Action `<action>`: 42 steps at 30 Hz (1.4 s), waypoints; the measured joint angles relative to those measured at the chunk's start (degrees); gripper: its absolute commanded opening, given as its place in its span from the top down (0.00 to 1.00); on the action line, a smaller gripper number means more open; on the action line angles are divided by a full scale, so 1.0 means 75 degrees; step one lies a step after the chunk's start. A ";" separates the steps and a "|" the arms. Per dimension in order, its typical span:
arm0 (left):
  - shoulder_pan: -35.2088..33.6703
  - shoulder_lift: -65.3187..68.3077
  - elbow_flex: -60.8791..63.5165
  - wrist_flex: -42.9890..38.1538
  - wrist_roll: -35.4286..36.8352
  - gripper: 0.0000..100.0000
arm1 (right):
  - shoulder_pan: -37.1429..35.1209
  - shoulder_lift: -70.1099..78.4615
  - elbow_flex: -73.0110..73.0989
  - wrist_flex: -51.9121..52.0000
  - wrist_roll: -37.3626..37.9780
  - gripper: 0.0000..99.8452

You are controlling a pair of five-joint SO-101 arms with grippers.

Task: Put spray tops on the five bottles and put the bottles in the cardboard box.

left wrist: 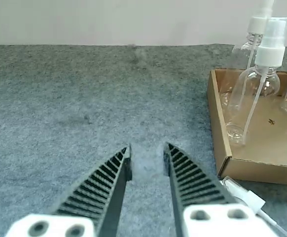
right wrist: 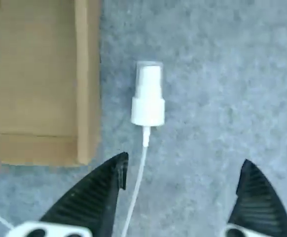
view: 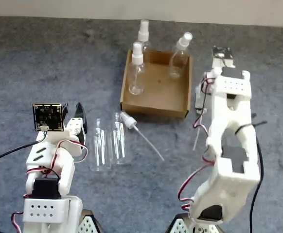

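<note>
Black left jaws, narrowly parted and empty, sit lower left beside two capless bottles (view: 98, 145); right of the cardboard box (view: 153, 109), wide-open right jaws frame a loose spray top (right wrist: 147, 101) — pinching its thin tube could flick it away.

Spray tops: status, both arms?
Left tool open, empty. Right tool open, facing loose spray top beside cardboard box. Three capped bottles in box, two uncapped bottles lying outside.
</note>
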 measured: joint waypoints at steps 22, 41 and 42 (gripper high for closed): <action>0.0000 0.0000 0.0000 0.0000 0.0000 0.93 | 0.0305 0.3294 -0.3341 0.0797 0.0023 1.00; -0.0961 0.0012 -0.0211 0.0117 -0.0410 0.93 | -0.3434 0.0281 -0.5533 0.3599 -0.0809 1.00; -0.1207 0.0012 -0.0234 0.0211 -0.0492 0.93 | -0.4021 0.0281 -0.5357 0.3587 -0.0973 1.00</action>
